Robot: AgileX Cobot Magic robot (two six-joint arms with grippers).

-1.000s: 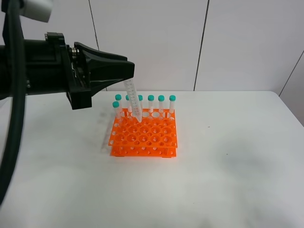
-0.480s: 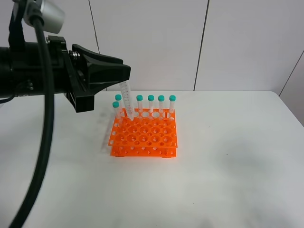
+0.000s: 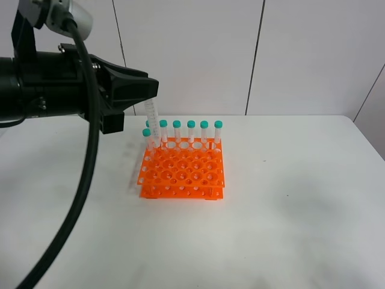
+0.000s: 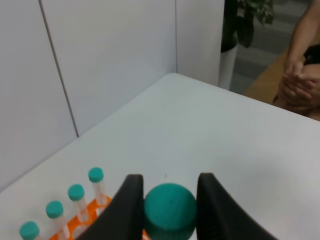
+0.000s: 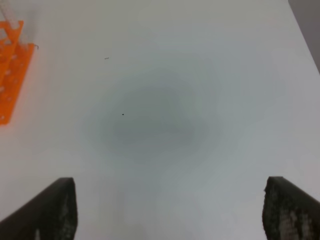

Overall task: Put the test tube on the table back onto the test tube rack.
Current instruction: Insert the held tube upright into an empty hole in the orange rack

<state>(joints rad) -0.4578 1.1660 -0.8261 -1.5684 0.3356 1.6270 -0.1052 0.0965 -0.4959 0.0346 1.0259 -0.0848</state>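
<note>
White wall panels (image 3: 192, 54) stand behind a white surface (image 3: 289, 198), which carries an orange rack (image 3: 182, 173). In its back rows seven green-capped tubes (image 3: 190, 131) stand upright. The eighth tube (image 3: 151, 122) is held clear of the surface by the left tool (image 3: 150, 91). In the left wrist view its fingers (image 4: 131, 210) are seen drawn narrow onto the green cap (image 4: 170, 207). The tube hangs slightly tilted, with its pointed tip low over the back left corner of the rack, just beside the standing tubes.

Against the two earlier high views, the tube has been carried leftward across the rack, from above holes nearer the middle towards that corner. The arm has been drawn back with it. A free hole at the corner is judged to be the target, and insertion is judged not yet complete. Whether the tip has entered a hole cannot be told.

The right tool (image 5: 170, 215) is held wide, with nothing between its fingers, over bare surface to the side of the rack.
</note>
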